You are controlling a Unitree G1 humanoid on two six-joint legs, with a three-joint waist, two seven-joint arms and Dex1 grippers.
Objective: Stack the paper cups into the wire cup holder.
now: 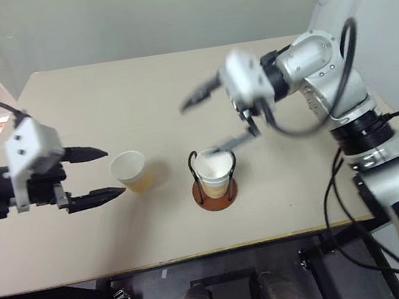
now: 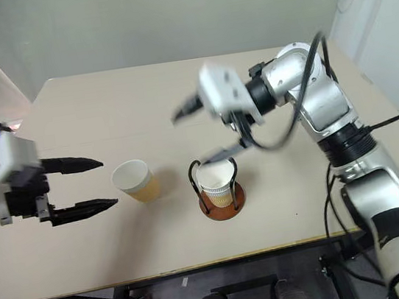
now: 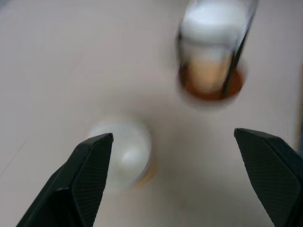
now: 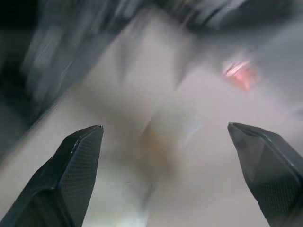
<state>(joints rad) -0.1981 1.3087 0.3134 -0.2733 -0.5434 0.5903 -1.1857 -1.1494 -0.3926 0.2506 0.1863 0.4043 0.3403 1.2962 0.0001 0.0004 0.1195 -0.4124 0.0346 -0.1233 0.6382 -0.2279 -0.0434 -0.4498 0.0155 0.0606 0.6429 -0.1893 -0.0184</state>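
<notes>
Head views
- Table (image 1: 122, 235): pale beige top, bearing the task's things.
- Wire cup holder (image 1: 216, 191): stands near the middle of the table, round reddish-brown base, black wire loops upright.
- Cup in holder (image 1: 213, 170): seated inside the loops, white mouth up; whether it is one cup or a nested stack I cannot tell.
- Loose paper cup (image 1: 132, 171): on the table to the left of the holder, near it but apart, upright with its mouth up.
- Left gripper (image 1: 103, 174): hovers level at the table's left side, black fingers spread wide, tips just short of the loose cup — nothing between them.
- Right gripper (image 2: 205, 128): above and just behind the holder, pointing left, motion-blurred; fingers wide apart, empty, the lower tip close over the seated cup's rim.

Left wrist view
- Fingers (image 3: 90, 170): spread at both sides of the frame.
- Loose cup (image 3: 128, 151): stands just beside one finger, not gripped.
- Holder (image 3: 210, 87): farther off, cup inside, blurred.

Right wrist view
- Fingers (image 4: 78, 161): spread wide — empty.
- Beyond them: heavy blur, pale tabletop, nothing else certain.
</notes>
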